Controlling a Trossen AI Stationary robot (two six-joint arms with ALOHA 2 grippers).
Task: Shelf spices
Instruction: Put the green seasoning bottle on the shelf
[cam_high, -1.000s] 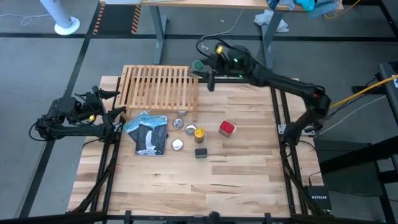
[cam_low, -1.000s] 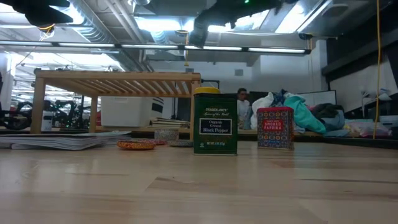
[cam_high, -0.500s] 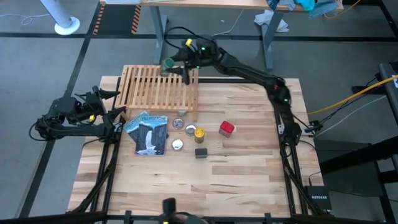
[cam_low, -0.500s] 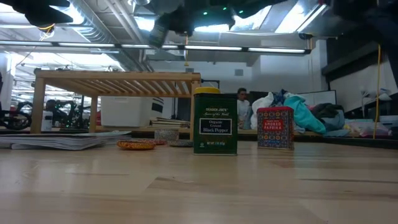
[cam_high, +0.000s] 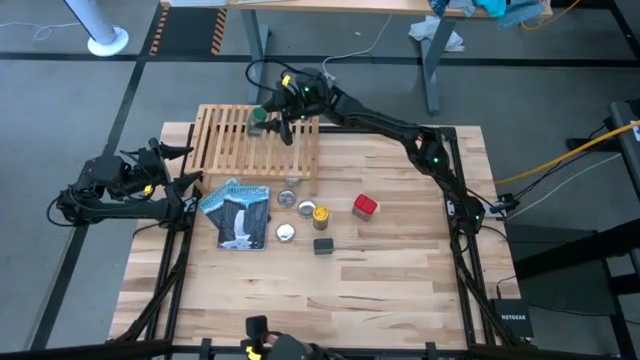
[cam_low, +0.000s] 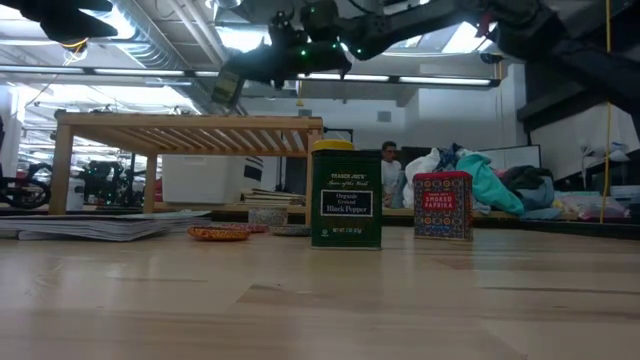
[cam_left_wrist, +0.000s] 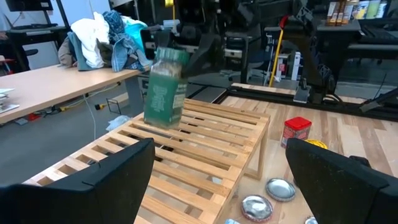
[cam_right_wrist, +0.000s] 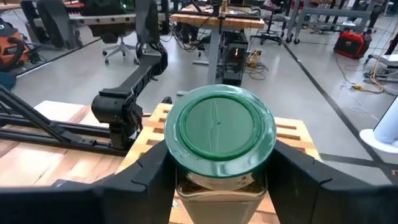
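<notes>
1. One shelf (cam_high: 255, 148) lies under the right gripper (cam_high: 270, 117), its far edge partly hidden by that arm.
2. One green-capped jar (cam_right_wrist: 219, 132) sits clenched between those fingers, above the slats.
3. The left gripper (cam_high: 182, 165), beside the shelf, stands spread and empty.
4. Three spices lie well away: black tin (cam_high: 322, 245), red tin (cam_high: 364, 206), yellow-capped jar (cam_high: 320, 212).

- My right gripper (cam_high: 272, 118), clamped on the green-capped glass spice jar (cam_high: 259, 116), hangs over the far part of the low light-wood slatted shelf (cam_high: 230, 150); the slats under it carry nothing.
- The near front edge of the shelf is crowded: two small silvery round tins (cam_high: 288, 198) and the yellow-capped jar (cam_high: 320, 213) sit just beside it.
- The flat blue-and-white packet (cam_high: 238, 212) blocks the approach at the shelf's near left.
- The red boxy tin (cam_high: 364, 206) and black boxy tin (cam_high: 322, 245) stand apart, with open tabletop (cam_high: 400, 290) around them.
- My left gripper (cam_high: 178, 165) waits over the table's left edge, close to the shelf's left side.
</notes>
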